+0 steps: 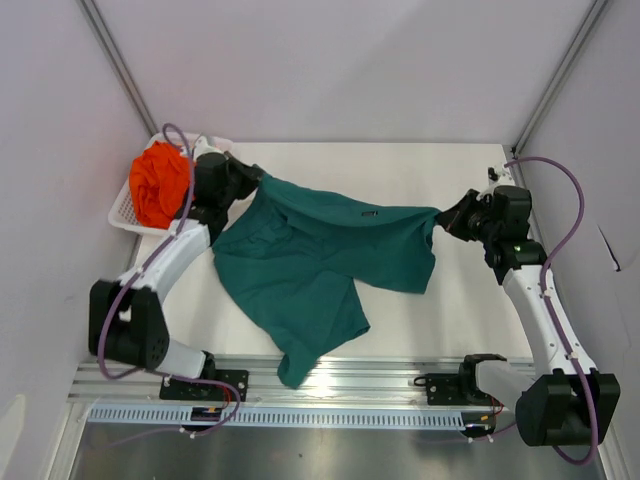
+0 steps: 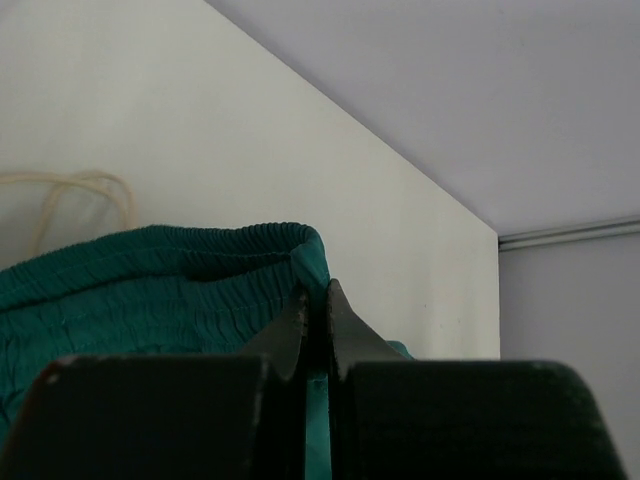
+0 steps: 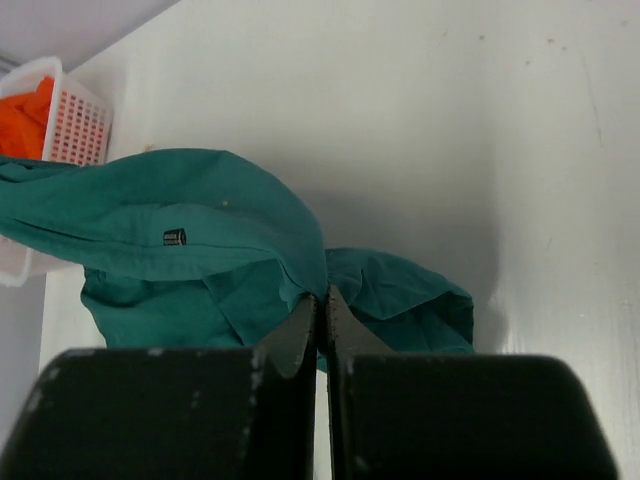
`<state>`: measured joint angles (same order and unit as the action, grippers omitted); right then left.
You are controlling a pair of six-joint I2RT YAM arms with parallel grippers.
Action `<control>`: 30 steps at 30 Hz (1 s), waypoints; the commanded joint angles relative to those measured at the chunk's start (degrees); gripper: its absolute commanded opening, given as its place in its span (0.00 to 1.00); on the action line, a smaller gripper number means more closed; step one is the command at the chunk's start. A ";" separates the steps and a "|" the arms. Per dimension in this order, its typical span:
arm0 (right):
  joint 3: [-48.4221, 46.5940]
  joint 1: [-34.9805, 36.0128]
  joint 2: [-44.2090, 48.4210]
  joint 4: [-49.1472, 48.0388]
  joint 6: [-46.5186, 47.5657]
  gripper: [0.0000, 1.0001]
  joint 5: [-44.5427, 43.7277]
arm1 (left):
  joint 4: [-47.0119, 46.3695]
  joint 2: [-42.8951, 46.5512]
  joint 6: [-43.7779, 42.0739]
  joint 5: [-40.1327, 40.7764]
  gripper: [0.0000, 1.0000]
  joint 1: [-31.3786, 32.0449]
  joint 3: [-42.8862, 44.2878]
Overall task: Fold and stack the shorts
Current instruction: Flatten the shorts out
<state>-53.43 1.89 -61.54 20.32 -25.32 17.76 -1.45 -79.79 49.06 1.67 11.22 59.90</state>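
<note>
The dark teal shorts (image 1: 320, 255) hang stretched between both arms above the white table, one leg drooping toward the front rail. My left gripper (image 1: 258, 184) is shut on their elastic waistband (image 2: 200, 270) at the left end. My right gripper (image 1: 446, 215) is shut on the opposite corner of the teal shorts (image 3: 200, 215), a small dark label (image 3: 174, 237) showing on the cloth. The orange shorts (image 1: 160, 183) lie bunched in the basket at the back left, also seen as orange shorts (image 3: 25, 115) in the right wrist view.
A white mesh basket (image 1: 125, 212) stands at the table's back left corner, close behind my left arm. The metal rail (image 1: 380, 385) runs along the near edge under the hanging leg. Grey walls close in both sides.
</note>
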 commanded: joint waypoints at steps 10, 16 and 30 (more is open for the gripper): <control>2.02 -4.44 -6.57 -17.84 -2.45 0.00 -8.88 | -15.51 -23.82 -1.86 4.21 0.00 3.01 21.30; -3.17 -6.46 -18.42 -24.18 -4.03 0.00 -12.83 | -20.85 -36.56 0.86 2.55 0.05 3.01 32.55; -17.77 -9.71 -34.71 -15.66 -8.26 0.86 -25.94 | -4.45 -38.02 -7.65 1.31 0.99 2.49 46.30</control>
<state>-71.53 -7.92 -100.86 4.40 -34.09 -5.06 -10.11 -129.27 47.05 0.89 14.06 108.57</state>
